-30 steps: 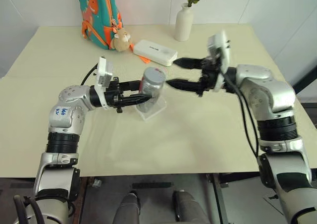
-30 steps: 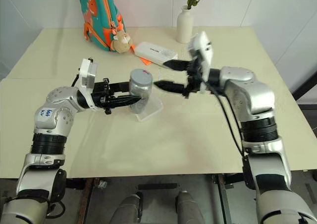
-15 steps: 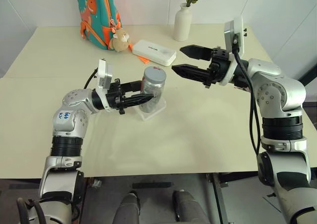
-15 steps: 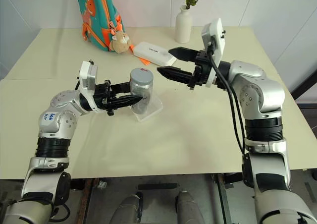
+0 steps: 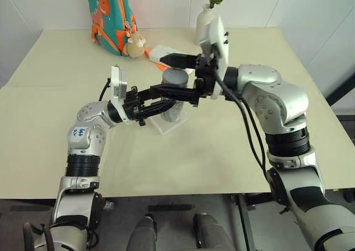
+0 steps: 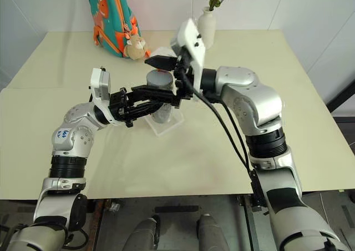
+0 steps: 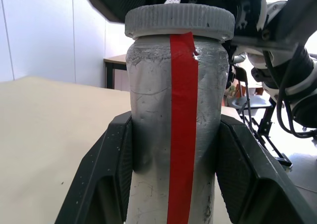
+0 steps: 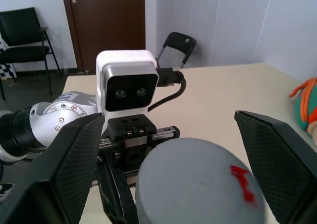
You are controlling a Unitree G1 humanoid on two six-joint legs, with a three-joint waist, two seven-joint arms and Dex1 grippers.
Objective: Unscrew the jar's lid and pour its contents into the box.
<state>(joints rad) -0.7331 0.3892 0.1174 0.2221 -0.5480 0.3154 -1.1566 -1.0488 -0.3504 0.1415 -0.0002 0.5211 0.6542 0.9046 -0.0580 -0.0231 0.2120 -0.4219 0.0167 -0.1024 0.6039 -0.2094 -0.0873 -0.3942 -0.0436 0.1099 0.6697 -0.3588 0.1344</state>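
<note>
The small silvery, dull-frosted cylindrical jar [image 7: 176,135] is showing a scuffed, streaky wall with a glossy red tape strip running down it. Its flat round grey plastic lid [image 7: 179,22] is looking matt, with a finely ribbed rim. The left gripper's black fingers [image 7: 106,169] pressing the jar's sides are appearing matt, with finely textured pads. The pale cream table [image 5: 222,145] beneath is looking matt and even.
</note>
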